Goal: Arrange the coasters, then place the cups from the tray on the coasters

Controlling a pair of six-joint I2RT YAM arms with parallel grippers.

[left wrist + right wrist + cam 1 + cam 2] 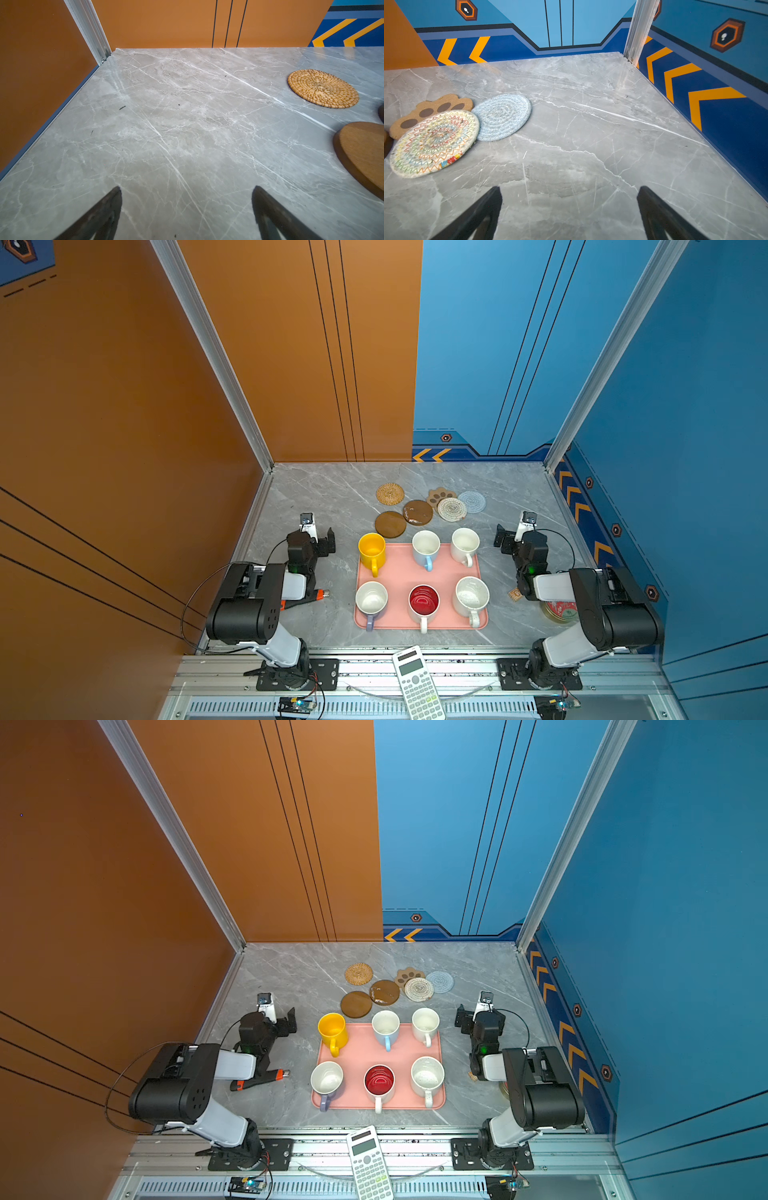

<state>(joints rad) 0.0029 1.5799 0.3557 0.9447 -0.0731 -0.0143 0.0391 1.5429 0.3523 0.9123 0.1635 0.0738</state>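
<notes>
On tray (399,574): 6 cups (424,600); coasters (417,512) behind; L gripper (187,188), R gripper (569,187) spread.

I see the grey marble table (311,497) holding the pink tray (401,576) near centre, the coasters (390,524) clustered just beyond it, an orange-black cutter (307,598) at left, a round tin (559,612) at right

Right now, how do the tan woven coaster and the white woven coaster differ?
The tan woven coaster is plain straw-coloured; the white woven coaster carries multicoloured zigzag stitching. The tan one lies alone; the white one overlaps the paw coaster. Both are round and flat.
</notes>
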